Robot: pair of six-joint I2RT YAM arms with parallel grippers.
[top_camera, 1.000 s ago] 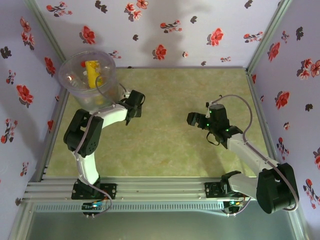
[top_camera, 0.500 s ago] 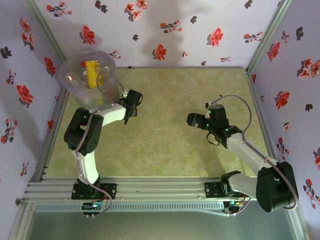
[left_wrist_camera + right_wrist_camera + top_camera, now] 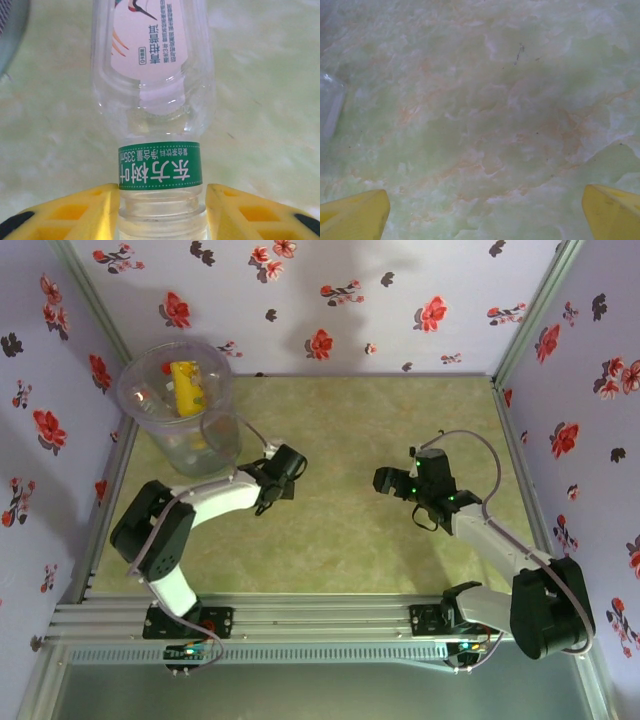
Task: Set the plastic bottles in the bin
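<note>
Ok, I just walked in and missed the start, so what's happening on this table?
Two robot arms are putting plastic bottles into the big translucent bin at the far left corner, where a yellow bottle already sits. The left claw is closed on the neck of a clear bottle with a green band and a pink label, over the table just right of the bin. The right claw hangs wide open above the table, holding nothing.
</note>
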